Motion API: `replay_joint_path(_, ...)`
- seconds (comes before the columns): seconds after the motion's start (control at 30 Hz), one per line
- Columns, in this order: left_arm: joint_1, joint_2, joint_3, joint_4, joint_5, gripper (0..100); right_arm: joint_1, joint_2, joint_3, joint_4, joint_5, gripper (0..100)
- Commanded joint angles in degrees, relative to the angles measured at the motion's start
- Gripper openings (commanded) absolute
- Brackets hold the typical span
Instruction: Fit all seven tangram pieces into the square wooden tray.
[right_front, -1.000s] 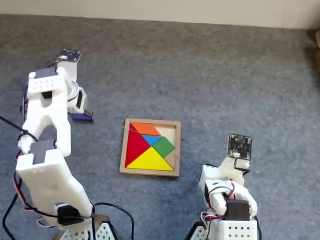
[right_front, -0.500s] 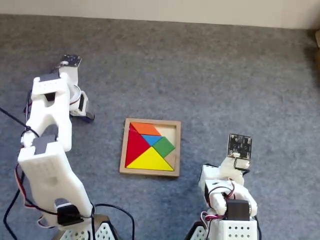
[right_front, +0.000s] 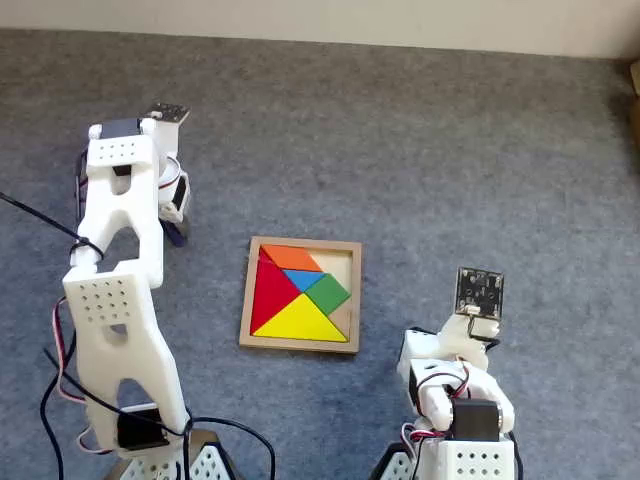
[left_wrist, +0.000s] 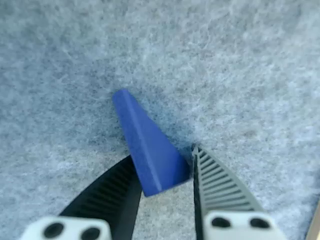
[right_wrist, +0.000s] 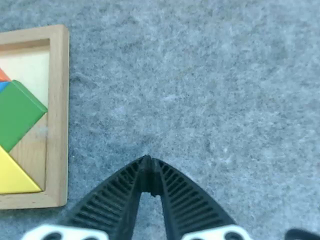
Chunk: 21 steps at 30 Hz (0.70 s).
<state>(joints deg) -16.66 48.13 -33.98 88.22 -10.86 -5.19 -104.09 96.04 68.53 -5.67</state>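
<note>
The left pincer (left_wrist: 163, 156) is closing on the blue piece (left_wrist: 144, 142) by its wide end, tip pointing away; the wooden tray (right_front: 300, 243) lies to its lower right, mid-frame. The right pincer (right_wrist: 149, 167) rests closed, empty.

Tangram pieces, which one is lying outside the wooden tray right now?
The dark blue piece. It is between the left gripper's jaws on the grey carpet, well apart from the wooden tray. The other pieces all lie inside the tray.

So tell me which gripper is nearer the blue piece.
Left. The left gripper has the blue piece between its jaws; the right gripper sits shut on the far side of the wooden tray from it.
</note>
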Motion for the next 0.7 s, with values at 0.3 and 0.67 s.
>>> replay_joint_path(0.3,4.3,-0.1,-6.5,3.1,0.3,1,0.7,-0.6,7.1,-1.1,0.4,0.6)
replay_joint_path(0.67,10.0,-0.2,-11.9,12.1,0.6,1,0.7,-0.6,7.1,-1.1,0.4,0.6)
